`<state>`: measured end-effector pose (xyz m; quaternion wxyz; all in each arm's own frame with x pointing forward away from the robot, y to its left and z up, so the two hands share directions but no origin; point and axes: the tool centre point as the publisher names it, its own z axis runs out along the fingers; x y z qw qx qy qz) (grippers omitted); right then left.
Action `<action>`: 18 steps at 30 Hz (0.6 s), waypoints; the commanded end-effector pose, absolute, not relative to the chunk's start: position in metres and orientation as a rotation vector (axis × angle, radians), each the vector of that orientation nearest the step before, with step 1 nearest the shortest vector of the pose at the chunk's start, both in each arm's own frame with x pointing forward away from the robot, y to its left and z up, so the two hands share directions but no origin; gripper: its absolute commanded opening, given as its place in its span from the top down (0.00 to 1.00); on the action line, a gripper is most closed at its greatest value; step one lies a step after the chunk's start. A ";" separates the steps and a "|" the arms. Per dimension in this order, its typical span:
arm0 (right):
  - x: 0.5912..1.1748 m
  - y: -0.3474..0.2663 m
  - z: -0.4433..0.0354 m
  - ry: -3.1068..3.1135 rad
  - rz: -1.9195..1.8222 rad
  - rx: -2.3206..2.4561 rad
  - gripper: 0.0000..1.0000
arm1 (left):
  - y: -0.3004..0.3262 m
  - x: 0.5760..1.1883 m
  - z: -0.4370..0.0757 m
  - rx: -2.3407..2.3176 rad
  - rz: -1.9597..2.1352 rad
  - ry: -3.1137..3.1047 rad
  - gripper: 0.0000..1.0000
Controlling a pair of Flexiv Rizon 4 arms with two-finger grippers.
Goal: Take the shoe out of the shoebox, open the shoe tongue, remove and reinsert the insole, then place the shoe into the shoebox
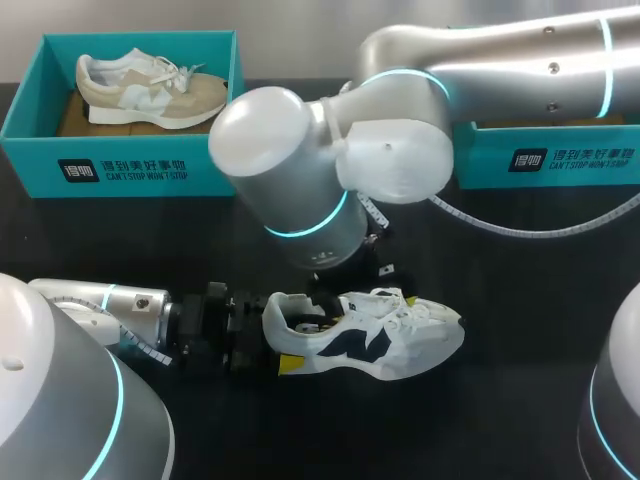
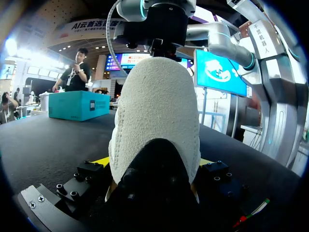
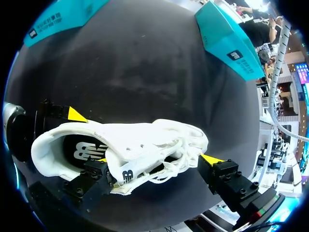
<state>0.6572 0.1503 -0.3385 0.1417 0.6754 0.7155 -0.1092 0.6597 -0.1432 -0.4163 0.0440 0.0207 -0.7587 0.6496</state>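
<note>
**Operator:** Where was the shoe, and what had hold of it?

**Technician:** The white shoe (image 1: 375, 335) rested on the black table (image 1: 520, 320), well apart from both boxes. The left gripper (image 2: 154, 162) was pinching its heel, one yellow tip on each side. The right gripper (image 3: 157, 159) hung over the forefoot with fingers spread. One finger reached down into the shoe's opening and the other stood just beside the laces (image 3: 186, 145), so it was pinching nothing.

**Operator:** Which step did that suggest, and how was it best done?

**Technician:** By judgement, it was the tongue opening ahead of insole removal. A flap bearing a logo, probably the tongue (image 3: 126, 173), stood up at the front of the opening. The insole (image 3: 82, 150) showed in the opening. The heel clamp needed to hold firm as the reaction point. The right fingers needed to narrow, enter clear of the laces, and take the insole by its heel edge. They then needed to lift it out gradually, lest the shoe twist free of the clamp.

**Operator:** Any markings?

**Technician:** There were logos on the insole, on the flap and on the shoe's side. Printed panels appeared on the left shoebox (image 1: 120, 165), which held a tan shoe (image 1: 150, 88), and on the right shoebox (image 1: 560, 158). None was transcribed.
</note>
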 end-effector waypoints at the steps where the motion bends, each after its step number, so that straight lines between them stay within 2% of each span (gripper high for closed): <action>1: 0.652 0.142 -0.336 1.588 -0.191 2.330 0.00 | -0.141 0.659 -0.419 0.065 1.987 -2.319 1.00; 18: 0.652 0.139 -0.328 1.691 -0.172 2.377 0.00 | -0.141 0.659 -0.419 0.065 1.987 -2.319 1.00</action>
